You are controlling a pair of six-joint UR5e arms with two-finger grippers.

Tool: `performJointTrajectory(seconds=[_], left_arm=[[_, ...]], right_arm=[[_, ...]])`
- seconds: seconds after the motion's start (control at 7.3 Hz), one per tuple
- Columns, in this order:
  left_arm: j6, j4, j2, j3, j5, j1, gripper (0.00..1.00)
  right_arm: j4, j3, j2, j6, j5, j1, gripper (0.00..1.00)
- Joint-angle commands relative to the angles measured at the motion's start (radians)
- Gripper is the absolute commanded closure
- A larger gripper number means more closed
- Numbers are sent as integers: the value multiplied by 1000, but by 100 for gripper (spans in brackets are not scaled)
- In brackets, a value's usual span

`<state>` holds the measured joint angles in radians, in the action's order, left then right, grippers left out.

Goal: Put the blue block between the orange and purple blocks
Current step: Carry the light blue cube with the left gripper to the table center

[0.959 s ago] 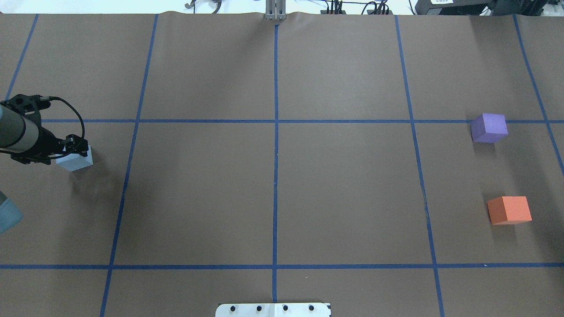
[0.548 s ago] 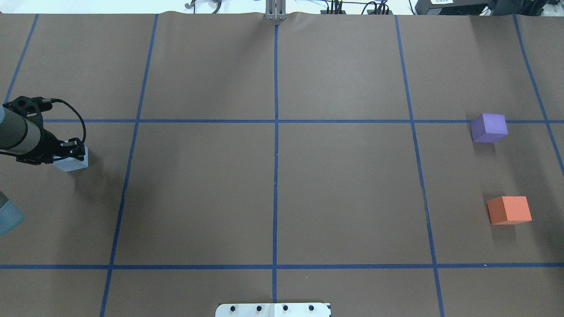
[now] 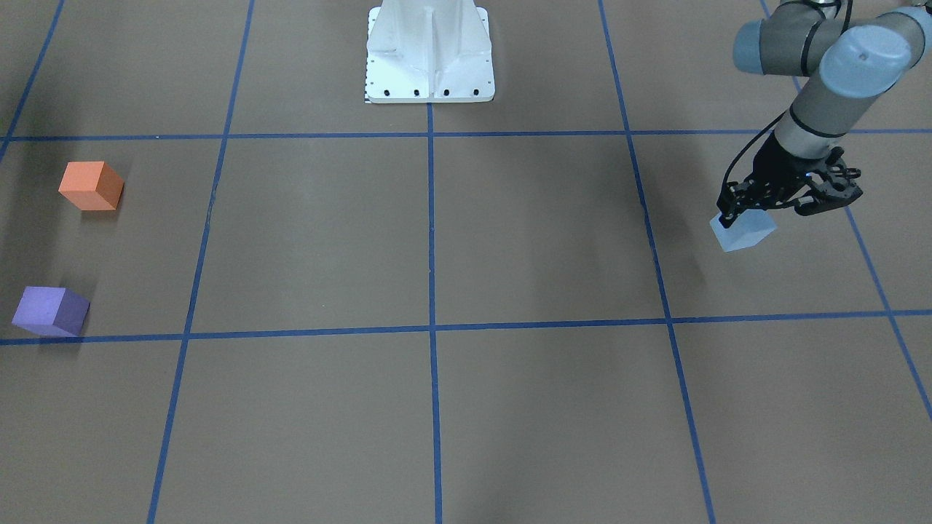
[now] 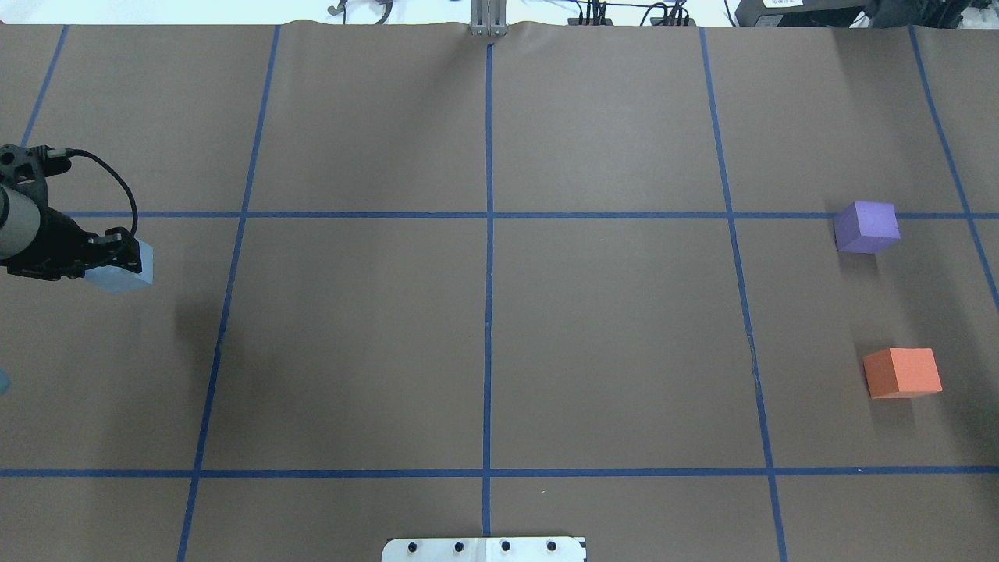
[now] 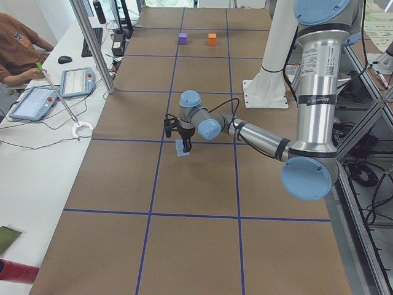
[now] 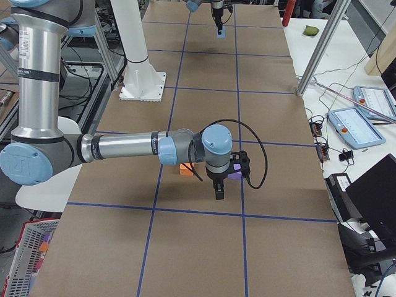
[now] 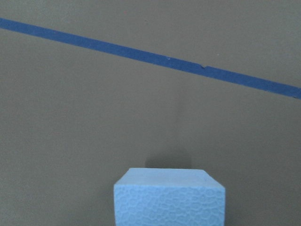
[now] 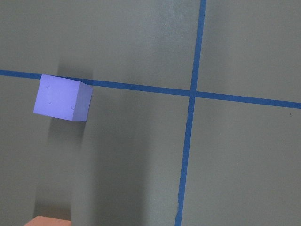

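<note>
Front-on: the left tool (image 3: pixel 737 215) pinches the pale blue foam cube (image 3: pixel 746 234) on the right of this view of the matte brown worktop (image 3: pixel 510 240) — well apart from the orange foam cube (image 3: pixel 89 186) and purple foam cube (image 3: pixel 49 311). Right-end view: the right tool (image 6: pixel 218 190) hangs near those two; its spread I cannot tell. Left wrist: pebbled blue face.

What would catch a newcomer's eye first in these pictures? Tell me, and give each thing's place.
First, the left gripper at the far left edge of the overhead view, closed on a light blue foam cube. Next, the purple foam cube and the orange foam cube, which sit apart at the opposite, right end. The purple one is farther from the robot, and there is a bare gap between them.
</note>
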<state>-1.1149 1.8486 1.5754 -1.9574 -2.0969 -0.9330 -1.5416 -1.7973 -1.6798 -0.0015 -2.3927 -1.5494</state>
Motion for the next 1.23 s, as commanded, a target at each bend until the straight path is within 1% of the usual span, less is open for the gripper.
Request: performJointTrajectory(seconds=[0.0,0.14,0.27,0.41,0.55,0.68,0.82,0.96,1.1], left_arm=[[26,-249,108,-156,-58,-41,100],[18,-376,250,-155,-57,-35,100],[0,-463,387,-144,-55,-12,100],[-67,-507,472,-141,-40,75,100],[-145,-509,547,-109,19,167,100],[-172,-509,630,-45,99,260,100],[-177,-506,685,16,183,333,100],[-175,-496,749,85,217,376,100],[-175,-493,847,203,257,417,100]], right_arm=[[5,3,-7,0,-2,0,0],[6,4,-17,1,-8,0,0],[5,3,-18,5,-9,0,0],[6,3,-15,47,-11,2,0],[6,1,-3,89,-13,2,0],[6,-2,-1,89,-13,5,0],[6,-7,-1,89,-14,5,0],[8,-8,-1,89,-16,5,0],[8,-13,-1,89,-29,5,0]])
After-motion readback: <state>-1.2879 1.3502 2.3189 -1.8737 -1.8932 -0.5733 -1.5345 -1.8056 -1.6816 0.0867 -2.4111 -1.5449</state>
